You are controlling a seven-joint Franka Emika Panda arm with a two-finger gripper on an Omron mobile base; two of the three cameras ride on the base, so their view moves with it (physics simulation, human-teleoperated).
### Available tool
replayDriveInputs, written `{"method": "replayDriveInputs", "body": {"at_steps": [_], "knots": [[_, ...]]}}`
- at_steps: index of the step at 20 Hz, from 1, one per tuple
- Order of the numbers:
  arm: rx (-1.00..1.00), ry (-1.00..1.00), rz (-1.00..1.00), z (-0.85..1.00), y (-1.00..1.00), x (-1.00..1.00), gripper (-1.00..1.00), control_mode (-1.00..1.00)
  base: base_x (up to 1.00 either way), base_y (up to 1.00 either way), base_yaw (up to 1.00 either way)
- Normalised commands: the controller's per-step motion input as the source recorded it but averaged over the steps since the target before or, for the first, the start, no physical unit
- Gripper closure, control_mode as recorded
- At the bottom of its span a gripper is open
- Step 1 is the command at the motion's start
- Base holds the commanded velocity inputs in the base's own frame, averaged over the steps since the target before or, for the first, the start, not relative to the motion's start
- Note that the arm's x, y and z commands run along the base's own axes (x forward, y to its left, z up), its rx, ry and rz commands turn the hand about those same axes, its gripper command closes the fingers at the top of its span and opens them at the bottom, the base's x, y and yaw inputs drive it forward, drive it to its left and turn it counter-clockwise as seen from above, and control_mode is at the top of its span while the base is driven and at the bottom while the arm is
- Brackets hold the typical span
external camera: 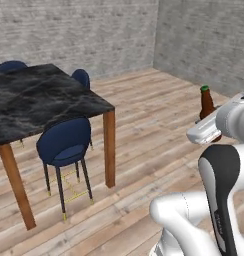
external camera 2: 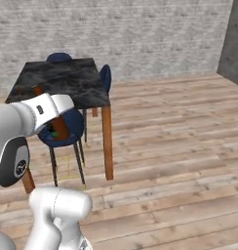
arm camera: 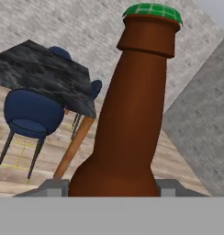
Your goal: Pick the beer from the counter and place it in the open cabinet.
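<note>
brick-walled dining room: marble counter point(external camera: 39, 100), chairs point(external camera: 64, 145)

Everything I see is evenly, softly lit, with no glare and scarcely any cast shadow on the wooden floor point(external camera: 159, 125). My views are low-resolution and slightly blurred; the brick wall point(external camera 2: 140, 34) looks smeared, edges undistorted.
</note>
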Motion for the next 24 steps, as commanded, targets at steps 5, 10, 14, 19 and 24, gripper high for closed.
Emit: {"method": "replayDriveInputs", "body": {"at_steps": [5, 10, 14, 19, 24], "knots": [[0.00, 0.00, 0.00, 0.00, 0.00, 0.00, 1.00, 1.00, -0.21, -0.59, -0.39], [0.00, 0.00, 0.00, 0.00, 0.00, 0.00, 1.00, 1.00, 0.05, -0.19, -0.51], [0.00, 0.00, 0.00, 0.00, 0.00, 0.00, 1.00, 1.00, 0.09, 0.00, -0.58], [0.00, 0.00, 0.00, 0.00, 0.00, 0.00, 1.00, 1.00, 0.22, 0.06, -0.59], [0.00, 0.00, 0.00, 0.00, 0.00, 0.00, 1.00, 1.00, 0.15, 0.34, -0.54]]}}
